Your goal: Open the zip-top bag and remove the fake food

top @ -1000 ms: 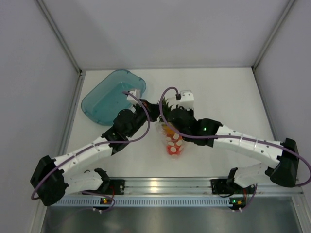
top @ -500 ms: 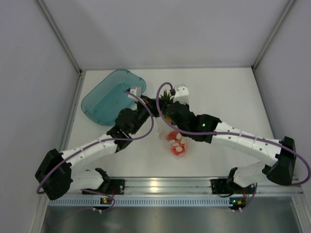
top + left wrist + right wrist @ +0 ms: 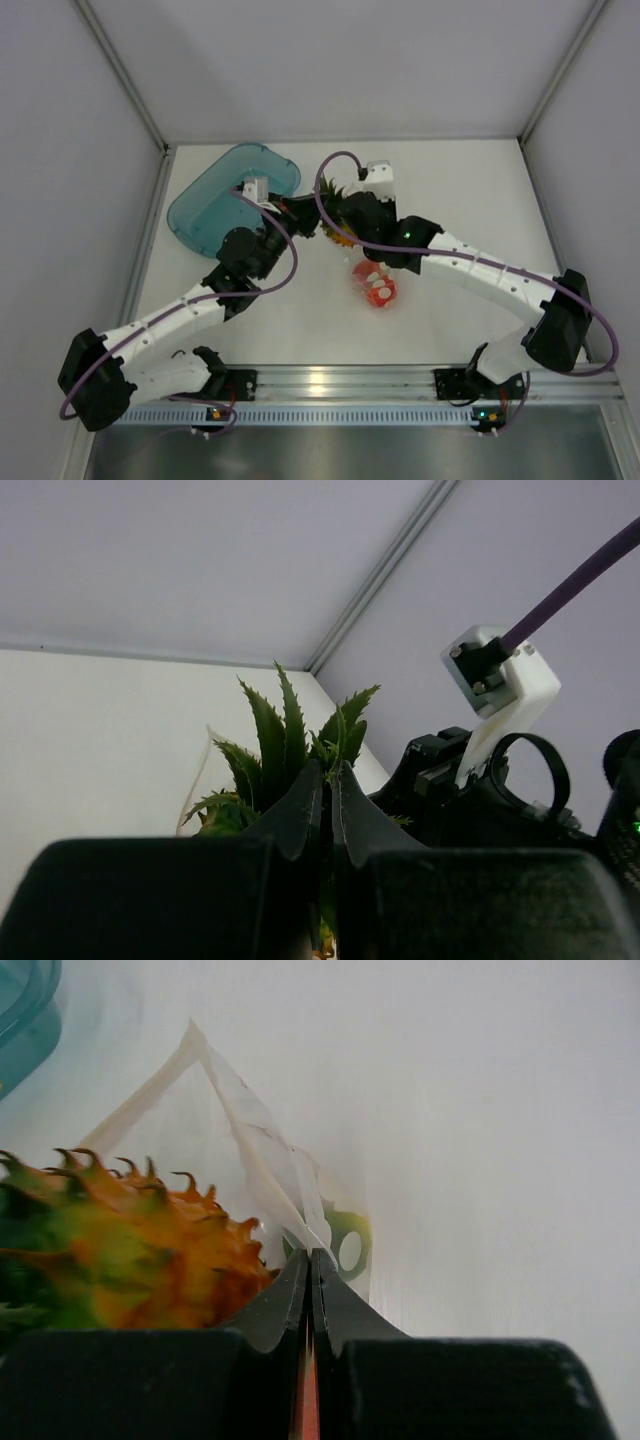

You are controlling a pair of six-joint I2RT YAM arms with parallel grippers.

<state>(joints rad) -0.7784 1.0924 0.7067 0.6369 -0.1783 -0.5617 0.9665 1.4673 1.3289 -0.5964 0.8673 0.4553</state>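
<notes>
The clear zip-top bag hangs from my right gripper near the table's middle. My right gripper is shut on its thin plastic rim, shown from above in the top view. My left gripper is shut on the pineapple's green leaves, which show between and above its fingers; it also shows in the top view. The orange pineapple sits at the bag's mouth. Red-orange rounded fruits lie lower down by the table; I cannot tell if the film still covers them. No lemon shows.
The translucent teal tray lies at the back left, just beyond my left gripper; its edge shows in the right wrist view. White walls close the table on three sides. The arm bases stand at the near rail.
Both grippers have moved toward the back and slightly left, carrying the bag's mouth and pineapple. The red-orange fruits have shifted a little to the right.
</notes>
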